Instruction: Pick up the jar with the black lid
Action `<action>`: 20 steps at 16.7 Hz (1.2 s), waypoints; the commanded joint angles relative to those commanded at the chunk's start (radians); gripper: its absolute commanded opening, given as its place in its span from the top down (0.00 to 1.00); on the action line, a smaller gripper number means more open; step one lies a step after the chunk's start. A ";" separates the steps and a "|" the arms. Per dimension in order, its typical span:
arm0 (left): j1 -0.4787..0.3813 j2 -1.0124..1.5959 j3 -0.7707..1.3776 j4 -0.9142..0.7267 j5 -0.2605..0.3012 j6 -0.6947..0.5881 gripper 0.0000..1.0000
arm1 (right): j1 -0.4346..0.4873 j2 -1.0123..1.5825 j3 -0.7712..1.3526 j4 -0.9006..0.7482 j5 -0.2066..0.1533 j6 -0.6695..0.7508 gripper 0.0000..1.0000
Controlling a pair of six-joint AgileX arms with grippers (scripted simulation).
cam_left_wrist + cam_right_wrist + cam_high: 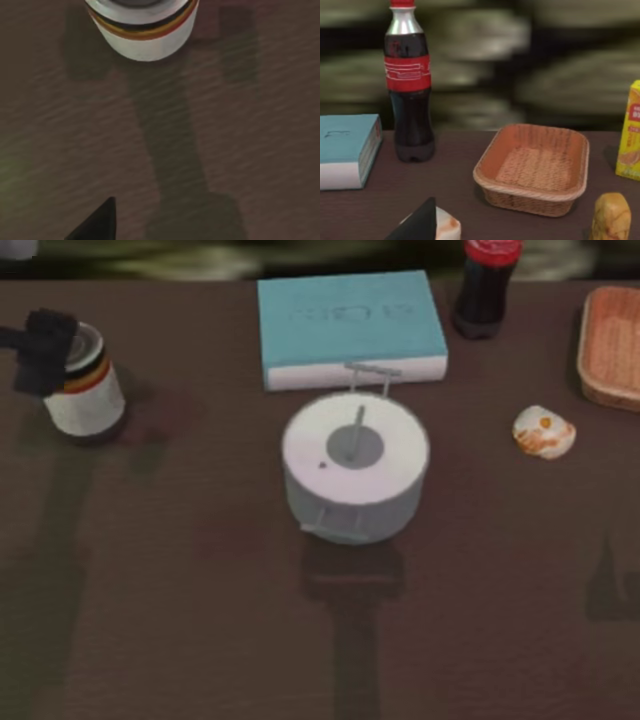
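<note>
Left end effector (45,352), not yet gripping, over the smooth cylindrical jar (88,395)

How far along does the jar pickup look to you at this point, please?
Approach is still under way: the left gripper is over the jar at the table's left, hiding only the jar's left edge. It has not gripped yet. Gripping and lifting remain; the jar appears to stand on the table.

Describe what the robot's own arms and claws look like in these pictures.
Little of them shows. In the top view, the left claw is a blocky, matte black shape on a dark grey arm link entering from the left edge, with no markings or cables visible. Each wrist view shows only one black, pointed fingertip: the left's and the right's. The right arm is otherwise out of view.
</note>
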 joint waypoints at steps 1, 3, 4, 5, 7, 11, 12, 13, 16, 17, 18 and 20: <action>0.000 0.092 0.097 -0.050 0.001 0.015 0.00 | 0.000 0.000 0.000 0.000 0.000 0.000 0.00; 0.001 0.268 0.289 -0.144 0.000 0.046 0.00 | 0.000 0.000 0.000 0.000 0.000 0.000 0.00; 0.001 0.353 0.382 -0.188 -0.001 0.060 0.00 | 0.000 0.000 0.000 0.000 0.000 0.000 0.00; 0.002 0.433 0.472 -0.229 -0.003 0.074 0.00 | 0.000 0.000 0.000 0.000 0.000 0.000 0.00; 0.005 0.582 0.643 -0.304 -0.008 0.100 0.00 | 0.000 0.000 0.000 0.000 0.000 0.000 0.00; 0.014 0.819 0.928 -0.418 -0.026 0.141 0.00 | 0.000 0.000 0.000 0.000 0.000 0.000 0.00; 0.016 0.862 0.982 -0.438 -0.031 0.148 0.00 | 0.000 0.000 0.000 0.000 0.000 0.000 0.00; 0.019 0.898 1.029 -0.455 -0.036 0.154 0.00 | 0.000 0.000 0.000 0.000 0.000 0.000 0.00; 0.024 0.963 1.116 -0.485 -0.047 0.165 0.00 | 0.000 0.000 0.000 0.000 0.000 0.000 0.00; 0.025 0.969 1.125 -0.489 -0.048 0.166 0.00 | 0.000 0.000 0.000 0.000 0.000 0.000 0.00; 0.025 0.969 1.125 -0.489 -0.048 0.166 0.00 | 0.000 0.000 0.000 0.000 0.000 0.000 0.00; 0.025 0.969 1.125 -0.489 -0.048 0.166 0.00 | 0.000 0.000 0.000 0.000 0.000 0.000 0.00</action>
